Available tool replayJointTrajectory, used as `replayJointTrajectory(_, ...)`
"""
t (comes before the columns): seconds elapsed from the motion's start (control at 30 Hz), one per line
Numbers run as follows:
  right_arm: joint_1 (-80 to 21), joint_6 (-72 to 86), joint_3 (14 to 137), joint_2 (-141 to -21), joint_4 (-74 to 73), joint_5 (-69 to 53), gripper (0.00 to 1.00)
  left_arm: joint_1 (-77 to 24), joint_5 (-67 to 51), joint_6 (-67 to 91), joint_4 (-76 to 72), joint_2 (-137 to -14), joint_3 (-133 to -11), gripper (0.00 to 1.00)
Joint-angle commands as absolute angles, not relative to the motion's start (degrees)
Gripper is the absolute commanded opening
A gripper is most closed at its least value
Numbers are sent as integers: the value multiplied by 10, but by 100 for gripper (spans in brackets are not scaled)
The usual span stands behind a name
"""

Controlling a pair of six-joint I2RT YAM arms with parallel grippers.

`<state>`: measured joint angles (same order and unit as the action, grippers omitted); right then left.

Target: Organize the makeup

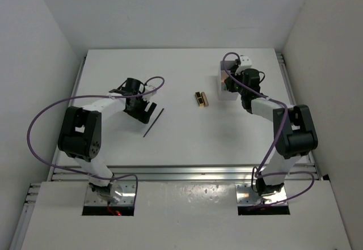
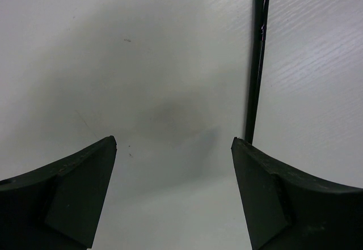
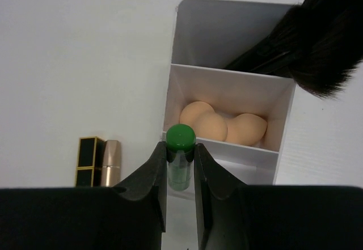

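Toward the far right corner of the desk (image 1: 181, 142), the overhead view has the right gripper (image 1: 231, 81) over the white box (image 1: 226, 94). A black-and-gold case (image 1: 201, 98) lies mid-desk, and a thin black stick (image 1: 153, 122) just beside the left gripper (image 1: 146, 110).

Left wrist: jaws wide and empty, the stick alongside one finger.

Right wrist: jaws clamp a green tube (image 3: 180, 148) before the box, which holds sponges (image 3: 224, 122) and a brush (image 3: 323, 34).

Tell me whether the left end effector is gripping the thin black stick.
No, the left end effector is open over the table, and the thin black stick lies loose alongside it.
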<state>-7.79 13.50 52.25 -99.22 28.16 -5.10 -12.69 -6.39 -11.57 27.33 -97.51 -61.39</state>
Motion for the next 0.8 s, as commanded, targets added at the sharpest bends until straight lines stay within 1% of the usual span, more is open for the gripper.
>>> replayJointTrajectory(0.0, -84, 119, 528, -1018, 351, -36, 0, -123, -62, -120, 270, -976, -635, 89)
replayJointTrajectory(0.37, -83, 123, 541, -1036, 345, -25, 0, -118, -68, -120, 270, -976, -635, 89)
replayJointTrajectory(0.43, -84, 129, 534, -1034, 328, -30, 13, -118, -68, -120, 270, -976, -635, 89)
replayJointTrajectory(0.47, -84, 136, 529, -1026, 325, -31, 29, -118, -68, -120, 270, -976, -635, 89)
replayJointTrajectory(0.53, -85, 136, 522, -1017, 309, -37, 43, -118, -62, -120, 270, -970, -635, 89)
replayJointTrajectory(0.57, -85, 138, 521, -999, 298, -39, 53, -118, -62, -120, 270, -970, -635, 89)
replayJointTrajectory(0.67, -97, 107, 542, -971, 238, -36, 65, -118, -62, -120, 270, -970, -635, 89)
replayJointTrajectory(0.7, -109, 60, 554, -960, 215, -34, 68, -118, -62, -120, 270, -970, -635, 89)
replayJointTrajectory(0.73, -125, 45, 591, -953, 137, -18, 68, -118, -68, -120, 270, -970, -635, 89)
replayJointTrajectory(0.77, -134, 33, 605, -952, 108, -9, 68, -118, -74, -120, 270, -970, -635, 89)
